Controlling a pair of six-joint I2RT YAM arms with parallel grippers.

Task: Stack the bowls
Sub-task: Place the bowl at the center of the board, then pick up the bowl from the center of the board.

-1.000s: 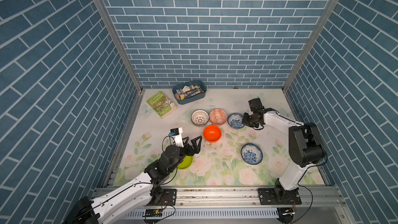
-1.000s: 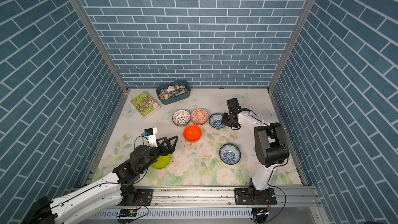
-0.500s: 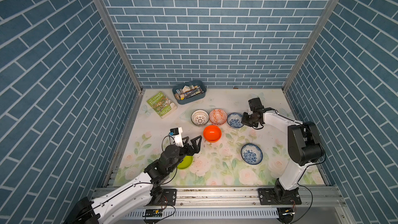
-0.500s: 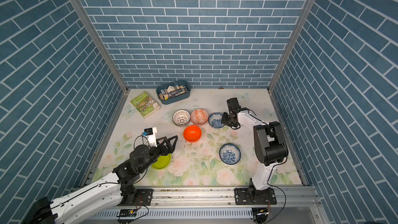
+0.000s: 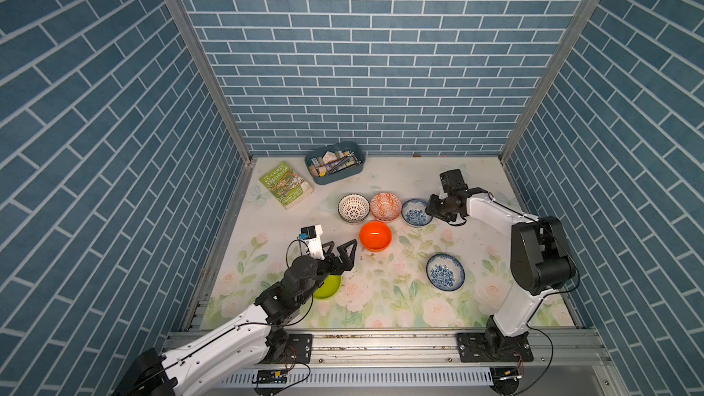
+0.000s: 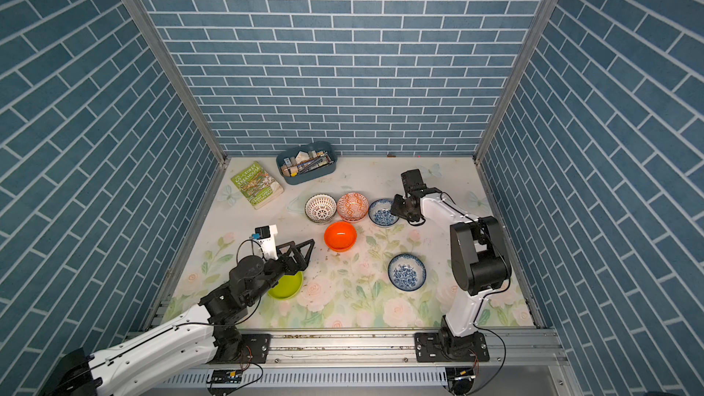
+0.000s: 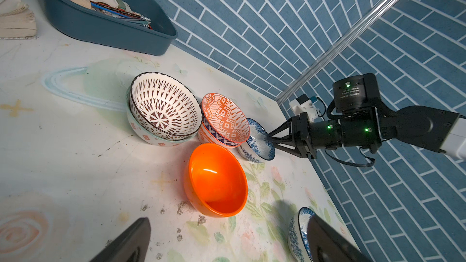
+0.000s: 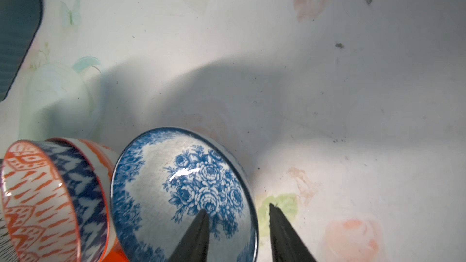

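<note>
**Bowl could slip from a rim pinch**

The right hand (image 8: 236,207) is part open and holds nothing. Its fingers (image 8: 196,235) sit astride the rim of the blue-white floral bowl (image 8: 181,185), which sits flat beside the orange-white patterned stack (image 5: 385,206) at the back of the worktop (image 5: 476,260). A pinch on that rim could flip it or shove the stack. The left hand (image 5: 342,249), wide open and empty, hovers over the lime green bowl (image 5: 328,286).
</note>
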